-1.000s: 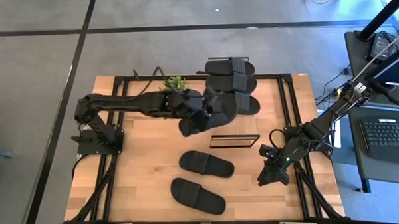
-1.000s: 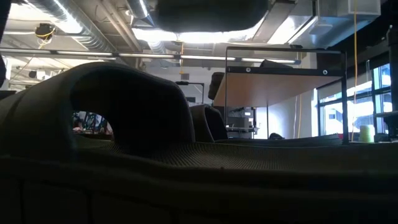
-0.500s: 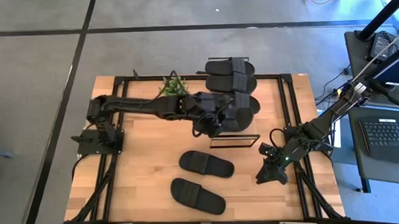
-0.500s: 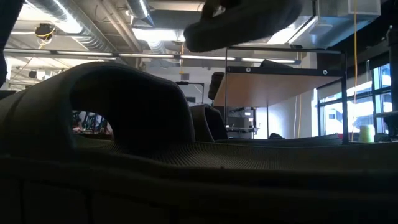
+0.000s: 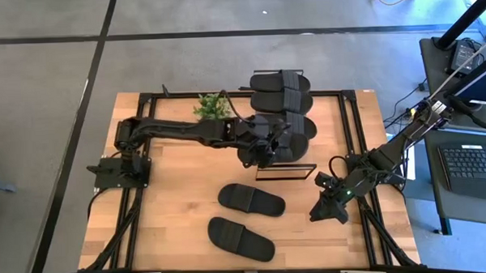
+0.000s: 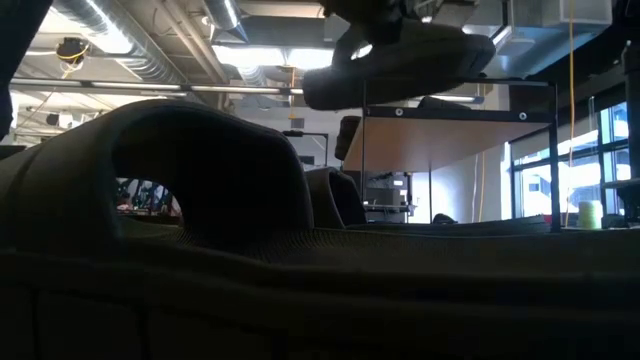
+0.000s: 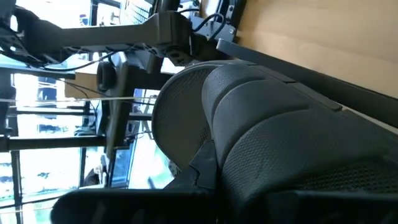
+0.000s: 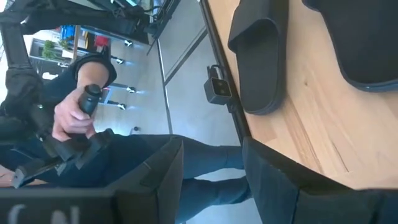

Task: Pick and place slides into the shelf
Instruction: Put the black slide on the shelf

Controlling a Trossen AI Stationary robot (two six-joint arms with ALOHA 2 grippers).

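A slide [image 5: 285,145] is held tight in the closed left gripper [image 5: 255,148], just above the shelf [image 5: 286,171], near the middle of the table [image 5: 180,195]. The carrying step is judged to be in hand; next the slide would need to be lowered level onto the shelf and let go. More slides [image 5: 280,86] are seen on the shelf, towards the table's far edge, and two others [image 5: 251,199] lie flat at 6 o'clock from it. The right gripper [image 5: 331,210] is kept waiting at 4 o'clock, its fingers apart and nothing between them. Only the high view shows where everything sits. In the low view the held slide [image 6: 400,60] is seen hanging over the shelf's wood board [image 6: 440,140]. In the right wrist view a person's hand [image 8: 74,115] is seen beyond the table, which no other view shows.
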